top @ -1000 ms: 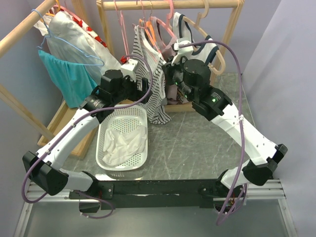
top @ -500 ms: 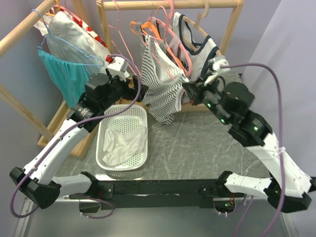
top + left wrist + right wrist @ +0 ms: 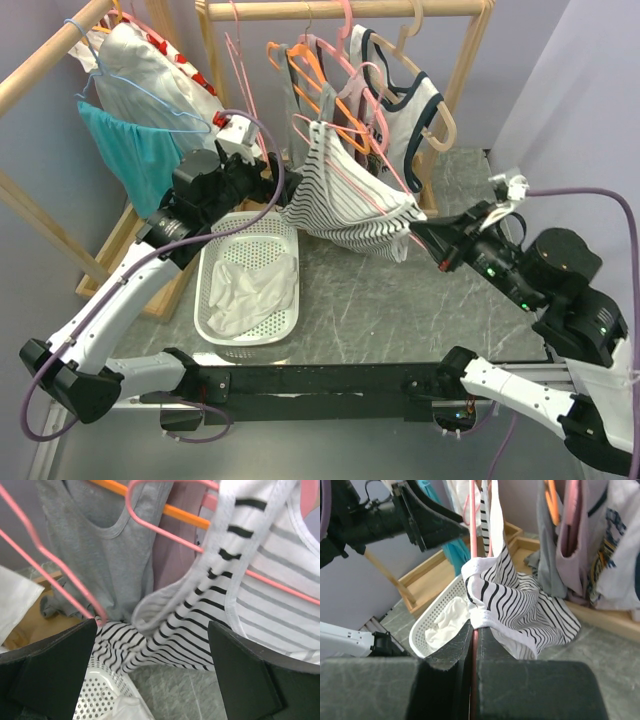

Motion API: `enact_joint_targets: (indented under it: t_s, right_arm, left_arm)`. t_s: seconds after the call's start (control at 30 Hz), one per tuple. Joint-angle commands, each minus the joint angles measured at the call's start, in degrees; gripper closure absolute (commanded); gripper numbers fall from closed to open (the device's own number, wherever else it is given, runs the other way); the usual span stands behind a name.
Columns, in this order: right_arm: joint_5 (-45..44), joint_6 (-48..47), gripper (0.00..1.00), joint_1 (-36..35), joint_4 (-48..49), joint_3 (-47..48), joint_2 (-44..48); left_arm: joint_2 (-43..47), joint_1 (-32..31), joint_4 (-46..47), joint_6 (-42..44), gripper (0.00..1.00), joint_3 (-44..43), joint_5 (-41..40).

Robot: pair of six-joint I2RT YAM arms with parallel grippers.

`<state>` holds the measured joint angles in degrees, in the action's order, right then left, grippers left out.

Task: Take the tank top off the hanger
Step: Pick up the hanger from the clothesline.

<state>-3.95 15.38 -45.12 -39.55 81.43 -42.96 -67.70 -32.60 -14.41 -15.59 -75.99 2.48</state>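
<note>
- Since the earlier view, the right arm has swung back toward the right edge of the table, dragging the pink wire hanger [image 3: 471,520] and its load clear of the wooden garment rail [image 3: 340,10]; the left arm has barely shifted.
- The right gripper [image 3: 425,232] is clenched on the hanger wire, with the garment's white hem bunched against its fingertips.
- The left gripper [image 3: 152,630] stands fully released, holding nothing, just short of the fabric.
- The black-and-white striped tank top [image 3: 345,200] hangs on the hanger, stretched in mid-air between the two grippers, above the table and beside the basket.
- Handling, as judged: the knit is light, soft and stretchy. It will sag and fold, not slide as one piece, and the straps may snag on the wire ends.
- Recommended hold: the near strap [image 3: 235,525] or the gathered lower hem, both directly ahead of the left jaws.
- Surroundings: a grey tank top [image 3: 105,555] on an orange hanger [image 3: 175,512] hangs directly behind, and a white navy-trimmed tank top [image 3: 405,110] hangs further right.
- A white perforated plastic basket [image 3: 245,343] holding a white cloth [image 3: 245,290] sits below the left gripper.
- Obstruction: the grey top lies close behind the target, so a deep reach could pinch both.
</note>
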Motion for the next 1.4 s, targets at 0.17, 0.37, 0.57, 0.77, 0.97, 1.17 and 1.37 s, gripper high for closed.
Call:
enact_joint_targets:
  t_s: [0.17,0.37,0.57,0.77,0.97,1.17,1.37]
  right_arm:
    - [-8.62,0.97,1.0,-0.14,-8.26,3.47,2.62]
    - [-7.92,2.63,1.0,-0.14,-14.85,14.45,-4.75]
    - [-1.43,4.66,1.0,-0.14,-10.82,9.03,-2.15]
    - [-1.93,3.79,1.0,-0.14,-0.89,-7.85,10.5]
    - [-4.76,2.47,1.0,-0.14,-4.04,-1.9,10.97]
    - [-2.83,3.78,1.0,-0.05,-4.75,-0.22,11.84]
    - [-0.63,6.07,1.0,-0.14,-5.1,-3.46,13.43]
  left_arm:
    - [-6.47,-0.71,2.9,-1.55,0.01,-10.22,11.92]
    - [-15.52,-1.94,-7.99,-4.08,0.01,-25.16,17.37]
    - [-15.8,-3.52,-4.59,-6.47,0.01,-21.06,18.71]
    - [-11.14,-7.48,4.11,-2.77,0.04,-9.99,16.76]
    - [-10.01,-8.09,-0.8,-3.74,0.12,-9.72,12.3]
    - [-5.43,-8.45,4.04,-5.41,0.1,-2.6,8.25]
    - [-6.12,-9.15,6.42,-6.11,0.12,-4.6,9.91]
